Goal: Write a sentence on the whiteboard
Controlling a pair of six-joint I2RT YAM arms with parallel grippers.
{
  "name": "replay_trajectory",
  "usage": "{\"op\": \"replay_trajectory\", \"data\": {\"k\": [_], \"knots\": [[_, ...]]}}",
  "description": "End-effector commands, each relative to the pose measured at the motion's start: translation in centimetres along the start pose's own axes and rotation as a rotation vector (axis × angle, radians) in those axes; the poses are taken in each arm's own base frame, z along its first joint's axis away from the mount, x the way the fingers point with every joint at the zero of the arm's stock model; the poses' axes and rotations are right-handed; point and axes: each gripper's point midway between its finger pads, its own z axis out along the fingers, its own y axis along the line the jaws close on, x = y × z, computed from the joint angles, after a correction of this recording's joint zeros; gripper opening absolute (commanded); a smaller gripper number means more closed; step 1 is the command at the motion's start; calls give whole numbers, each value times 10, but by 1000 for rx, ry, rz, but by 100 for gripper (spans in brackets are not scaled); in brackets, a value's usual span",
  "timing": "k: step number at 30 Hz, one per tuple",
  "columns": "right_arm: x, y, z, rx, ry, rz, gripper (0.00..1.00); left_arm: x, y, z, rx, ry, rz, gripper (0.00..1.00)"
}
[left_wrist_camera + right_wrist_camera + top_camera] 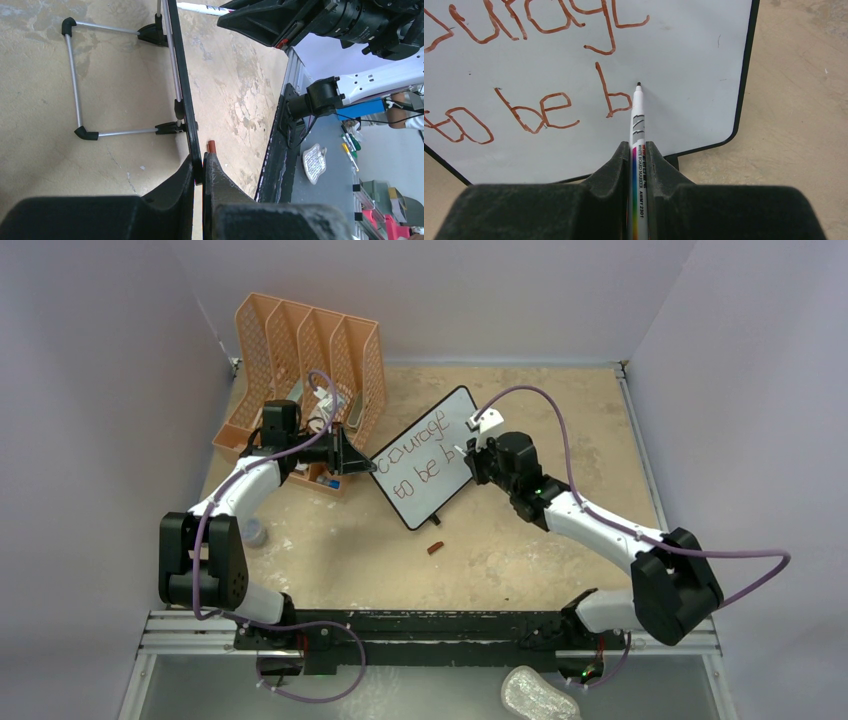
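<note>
Top view: the whiteboard stands at the middle of the table, turned at an angle between the two arms, with an orange file organizer behind its left end. The left pincer is clamped on the board's left edge. In the left wrist view its two fingers close on the thin black frame from either side, and the board is seen edge-on with its wire stand resting on the table behind it. The right pincer is at the board's right end and is closed on a marker. In the right wrist view the barrel runs out between the fingers toward the white surface. The sentence is written in reddish-brown strokes on two lines, "courage" above "to be b". The marker's tip lies just right of the final "b", level with the top of its loop, ahead of the right pincer. Whether the tip touches the surface cannot be told. A small reddish-brown cap lies on the table near the board's near corner, apart from both pincers.
</note>
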Motion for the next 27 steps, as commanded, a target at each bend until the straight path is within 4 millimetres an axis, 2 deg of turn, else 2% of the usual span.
{"op": "replay_trajectory", "data": {"k": [1,27], "knots": [[-26,5,1,-32,-61,6,0,4,13,3,-38,15,17,0],[0,5,-9,-34,11,18,0,5,13,3,-39,16,16,0]]}}
